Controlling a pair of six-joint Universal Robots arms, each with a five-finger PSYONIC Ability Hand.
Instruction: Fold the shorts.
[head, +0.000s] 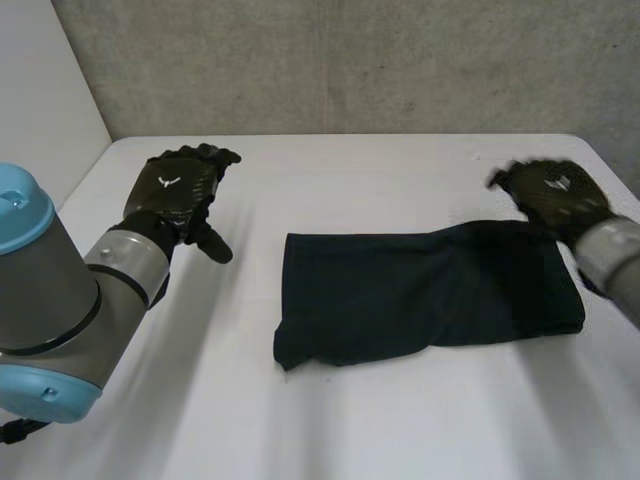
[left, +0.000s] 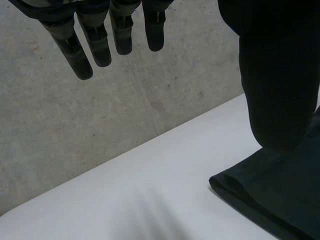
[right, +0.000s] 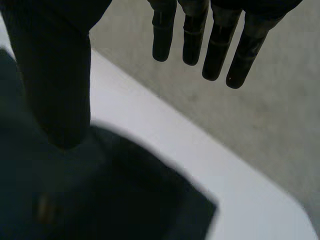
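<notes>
White table (head: 330, 165) before a concrete wall (head: 350, 60).
The rough grey wall rises behind the table's far edge; a plain white panel (head: 40, 90) meets it at one corner.

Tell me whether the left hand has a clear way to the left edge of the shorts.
Probably yes. The left hand hangs open beside the shorts, apart from them, and only bare table lies between it and their left edge. The right hand is at the opposite end.
</notes>
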